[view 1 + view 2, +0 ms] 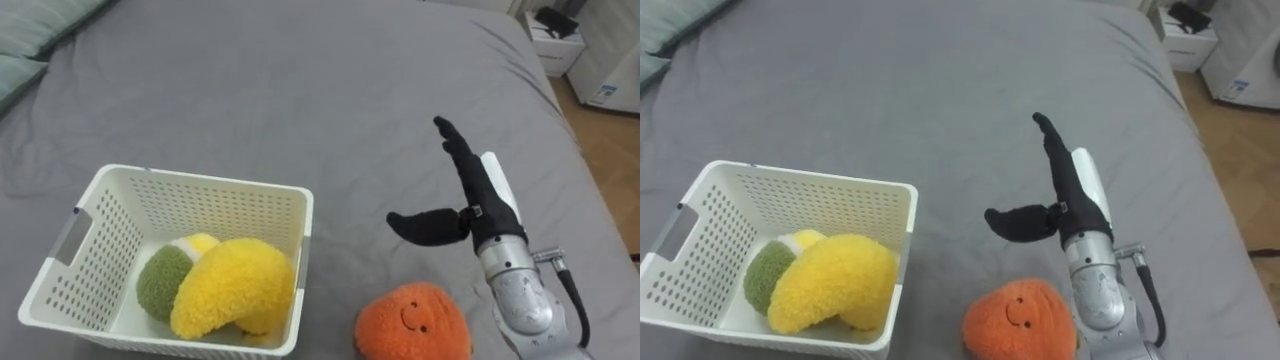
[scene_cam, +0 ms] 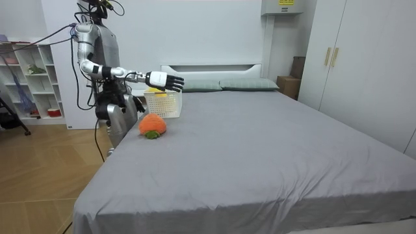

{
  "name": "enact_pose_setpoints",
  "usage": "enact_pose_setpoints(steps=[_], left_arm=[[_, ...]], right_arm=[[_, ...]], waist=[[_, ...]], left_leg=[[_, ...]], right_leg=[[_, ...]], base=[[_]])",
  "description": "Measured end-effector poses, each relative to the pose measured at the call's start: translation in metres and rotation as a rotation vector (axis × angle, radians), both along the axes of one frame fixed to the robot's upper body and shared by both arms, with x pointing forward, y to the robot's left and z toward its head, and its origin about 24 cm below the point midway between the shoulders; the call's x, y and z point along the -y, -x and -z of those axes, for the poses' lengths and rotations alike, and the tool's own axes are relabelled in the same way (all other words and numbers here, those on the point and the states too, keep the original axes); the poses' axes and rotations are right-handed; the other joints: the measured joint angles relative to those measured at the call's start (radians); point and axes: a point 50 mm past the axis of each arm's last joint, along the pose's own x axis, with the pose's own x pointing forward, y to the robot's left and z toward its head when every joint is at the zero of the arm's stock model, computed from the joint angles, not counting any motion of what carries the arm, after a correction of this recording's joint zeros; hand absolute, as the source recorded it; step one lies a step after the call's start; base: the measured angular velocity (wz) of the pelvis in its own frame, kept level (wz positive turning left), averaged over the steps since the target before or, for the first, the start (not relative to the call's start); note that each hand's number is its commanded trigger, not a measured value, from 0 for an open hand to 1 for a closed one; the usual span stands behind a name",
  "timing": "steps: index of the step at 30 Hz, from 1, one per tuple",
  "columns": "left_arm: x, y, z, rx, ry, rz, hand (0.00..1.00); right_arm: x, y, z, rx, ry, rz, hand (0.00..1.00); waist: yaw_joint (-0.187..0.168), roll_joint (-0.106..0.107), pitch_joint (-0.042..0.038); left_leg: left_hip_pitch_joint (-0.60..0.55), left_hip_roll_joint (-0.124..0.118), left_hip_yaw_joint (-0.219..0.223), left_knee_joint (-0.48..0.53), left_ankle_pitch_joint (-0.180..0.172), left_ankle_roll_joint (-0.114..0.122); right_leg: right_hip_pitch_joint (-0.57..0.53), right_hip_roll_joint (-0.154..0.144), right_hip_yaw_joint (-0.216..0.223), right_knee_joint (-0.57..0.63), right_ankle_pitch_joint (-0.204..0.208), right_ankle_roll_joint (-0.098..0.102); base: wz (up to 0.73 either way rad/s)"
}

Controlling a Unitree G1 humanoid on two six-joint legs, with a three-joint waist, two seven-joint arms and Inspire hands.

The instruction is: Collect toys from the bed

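Observation:
An orange plush toy with a smiling face [image 1: 413, 322] [image 1: 1020, 319] [image 2: 153, 125] lies on the grey bed near its edge, just right of a white basket [image 1: 110, 200] [image 1: 720, 185] [image 2: 163, 103]. In the basket lie a yellow plush toy [image 1: 233, 286] [image 1: 832, 282] and a green one [image 1: 163, 280] [image 1: 768, 273]. My right hand [image 1: 470, 200] [image 1: 1065, 195] [image 2: 166, 81] hovers above the bed behind the orange toy, open, fingers straight and thumb spread toward the basket, holding nothing.
The grey bed [image 1: 300, 90] stretches wide beyond the hand, with pillows [image 1: 30, 30] at the far left. White boxes [image 1: 555, 40] stand on the wooden floor past the bed's right edge. In the room view a shelf [image 2: 32, 84] stands behind me.

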Motion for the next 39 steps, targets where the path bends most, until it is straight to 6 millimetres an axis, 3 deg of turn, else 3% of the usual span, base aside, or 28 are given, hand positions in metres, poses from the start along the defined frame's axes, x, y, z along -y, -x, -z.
enact_pose_setpoints(steps=[7,19,39], left_arm=[[0.004,-0.007,0.001,-0.014,0.005,0.036,0.00],[0.004,-0.017,-0.001,0.013,0.008,0.040,0.00],[-0.001,-0.021,-0.003,0.013,0.006,0.058,0.00]], right_arm=[[-0.004,0.020,0.036,-0.202,0.045,-0.077,0.00],[0.007,0.044,0.075,-0.413,0.129,-0.101,0.00],[0.021,0.056,0.088,-0.486,0.229,-0.128,0.00]], waist=[[-0.009,0.014,0.0000],[-0.035,0.023,-0.0007],[-0.029,0.025,0.0014]], left_leg=[[-0.029,0.000,-0.001,0.001,0.000,0.001],[-0.082,-0.002,-0.025,0.033,-0.004,0.003],[-0.093,-0.001,-0.028,0.032,-0.004,0.003]], right_leg=[[-0.028,-0.001,-0.003,0.002,0.001,0.000],[-0.058,-0.004,-0.023,0.004,0.002,0.001],[-0.067,-0.004,-0.027,0.003,0.002,0.001]], base=[[0.00],[0.07],[0.00]])
